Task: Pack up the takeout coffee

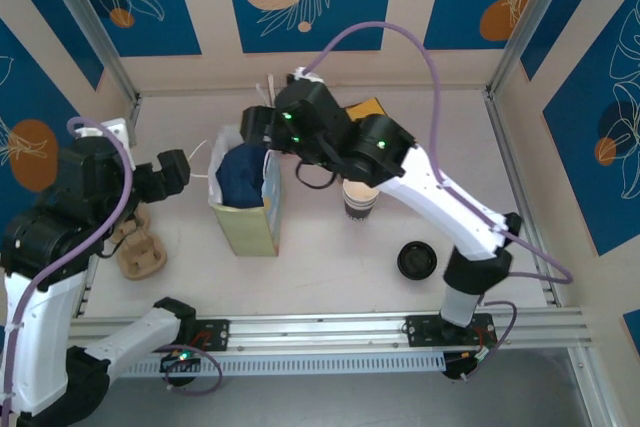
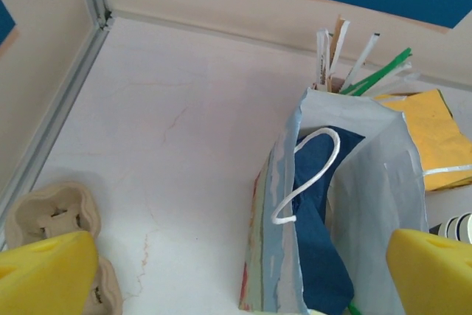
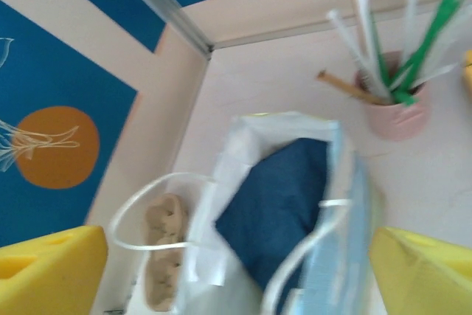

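The takeout coffee is the lidless striped cup under the right arm. A paper bag [image 1: 245, 217] stands upright mid-table, its mouth open, with a dark blue fold [image 1: 240, 175] inside. My right gripper [image 1: 252, 132] hovers over the bag's back rim. In the right wrist view the right gripper [image 3: 236, 278] is open and empty above the bag [image 3: 243, 145] and the blue fold [image 3: 280, 197]. Left of the bag, my left gripper [image 1: 180, 172] is open too. In the left wrist view the left gripper [image 2: 240, 278] faces the bag's side [image 2: 369, 204], holding nothing.
The lidless striped cup [image 1: 358, 202] stands right of the bag under the right arm. A loose black lid [image 1: 416, 260] lies front right. A cardboard cup carrier [image 1: 140, 247] sits at the left. A pink cup of straws [image 3: 394, 101] and yellow napkins [image 2: 431, 130] sit behind.
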